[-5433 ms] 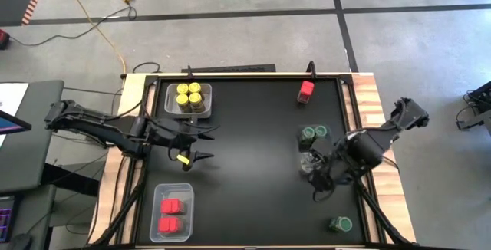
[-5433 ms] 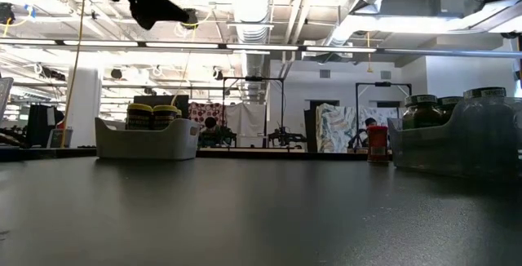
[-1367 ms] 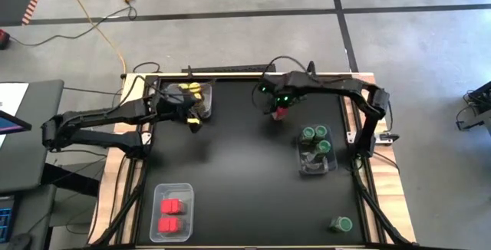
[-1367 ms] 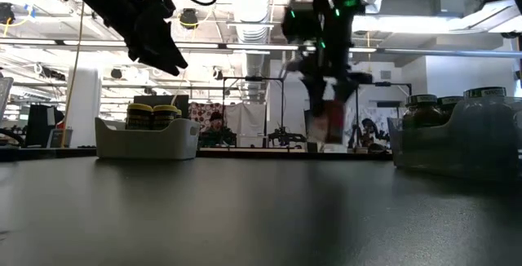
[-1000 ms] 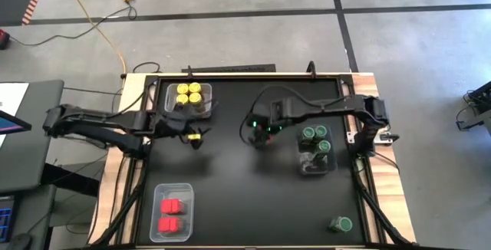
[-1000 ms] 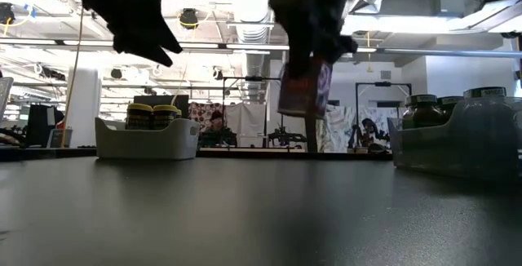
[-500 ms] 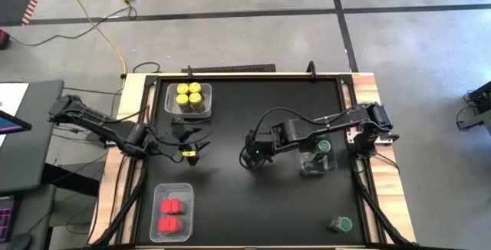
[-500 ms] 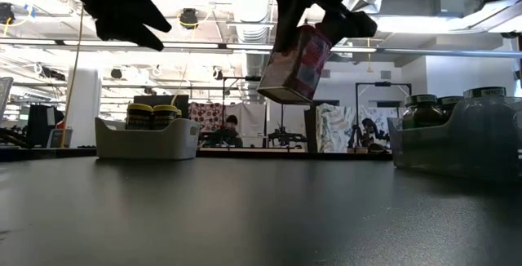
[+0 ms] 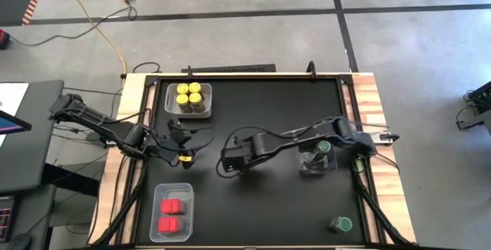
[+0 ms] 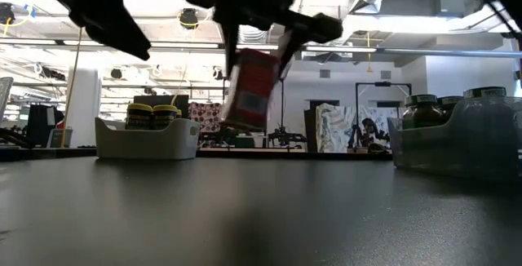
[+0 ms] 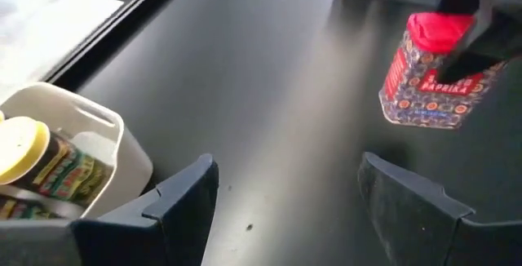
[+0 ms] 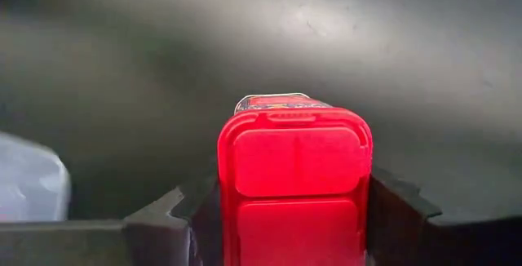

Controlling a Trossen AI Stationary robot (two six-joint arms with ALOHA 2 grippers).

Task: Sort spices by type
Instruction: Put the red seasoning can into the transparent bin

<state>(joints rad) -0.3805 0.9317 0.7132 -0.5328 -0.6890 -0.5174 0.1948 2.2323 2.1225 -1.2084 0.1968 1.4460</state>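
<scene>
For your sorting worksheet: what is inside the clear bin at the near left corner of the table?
The clear bin holds two red spice tins, lying one behind the other. Nothing else shows inside; whatever lies beneath the tins is covered.

The high view looks straight down on the whole table (image 9: 253,196). The low view looks level across it into the room. Each wrist view looks closely forward past its own fingers. Three views share the red spice tin (image 10: 249,88).
</scene>
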